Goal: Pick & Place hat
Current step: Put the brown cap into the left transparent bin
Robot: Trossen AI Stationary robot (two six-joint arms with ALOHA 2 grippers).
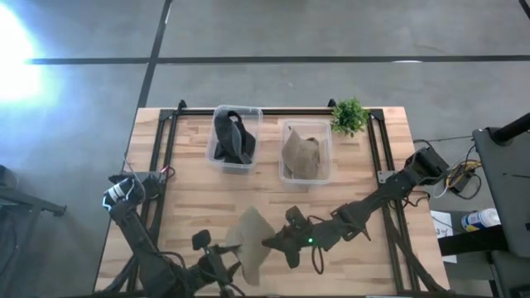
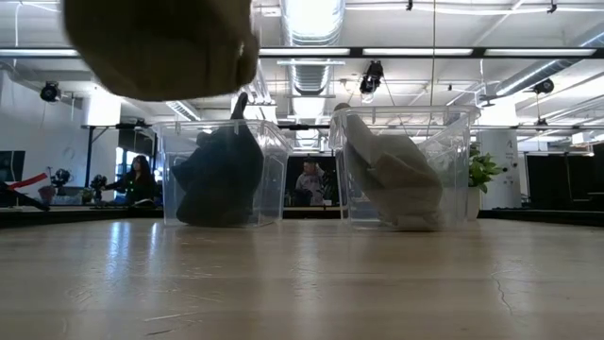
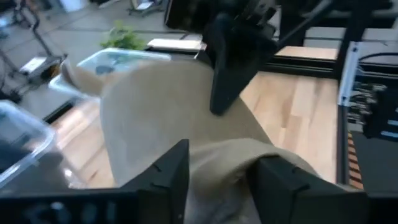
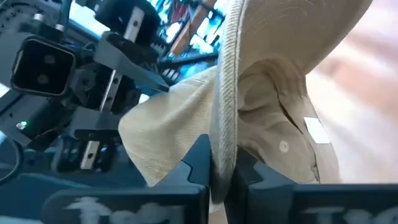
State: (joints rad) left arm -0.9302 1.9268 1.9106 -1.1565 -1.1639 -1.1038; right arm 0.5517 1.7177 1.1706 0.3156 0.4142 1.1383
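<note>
Two pincers share one tan hat [image 1: 250, 242], held clear above the counter [image 1: 190, 199] near its front edge. The left pincer [image 1: 222, 263] is letting go of the hat's soft fold, the right pincer [image 1: 280, 242] is clamped on its stitched brim. The hat is beige cloth, creased, with a white tag inside. Farther back stand two clear bins, one with a dark hat [image 1: 233, 138], one with another tan hat [image 1: 303, 154], beside a small plant [image 1: 349, 116]. The counter is pale wood. People sit in the room behind.

Matt tan ribbed cloth hat [image 1: 251, 240], pale smooth wooden desk [image 1: 199, 203], clear glossy plastic bins [image 1: 234, 139] behind the hat
</note>
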